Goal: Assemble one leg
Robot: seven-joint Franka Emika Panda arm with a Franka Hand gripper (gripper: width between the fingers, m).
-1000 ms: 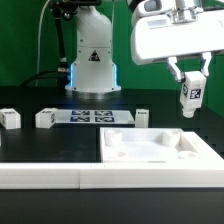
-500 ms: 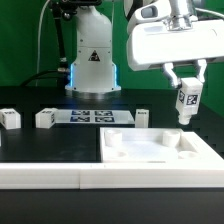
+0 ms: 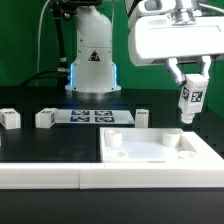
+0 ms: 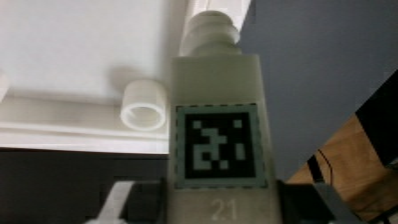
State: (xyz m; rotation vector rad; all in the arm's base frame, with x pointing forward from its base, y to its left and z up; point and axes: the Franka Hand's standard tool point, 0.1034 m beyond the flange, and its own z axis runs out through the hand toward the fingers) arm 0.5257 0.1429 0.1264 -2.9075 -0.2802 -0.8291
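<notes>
My gripper (image 3: 188,78) is shut on a white leg (image 3: 190,102) with a black-and-white tag, holding it tilted in the air above the far right corner of the large white panel (image 3: 160,150). The leg's lower end hangs just above the panel's right rear socket (image 3: 183,141). In the wrist view the leg (image 4: 217,120) fills the middle between my fingers, its peg end pointing at the panel, with a round socket (image 4: 143,105) beside it. Two more legs (image 3: 10,118) (image 3: 46,118) lie on the table at the exterior view's left, and another (image 3: 143,116) lies behind the panel.
The marker board (image 3: 95,116) lies flat at the back of the table, in front of the robot base (image 3: 92,60). A white raised rim (image 3: 50,172) runs along the table's front edge to the left of the panel.
The gripper with the leg shifted a little, staying at about the same height. The other parts have not moved.
</notes>
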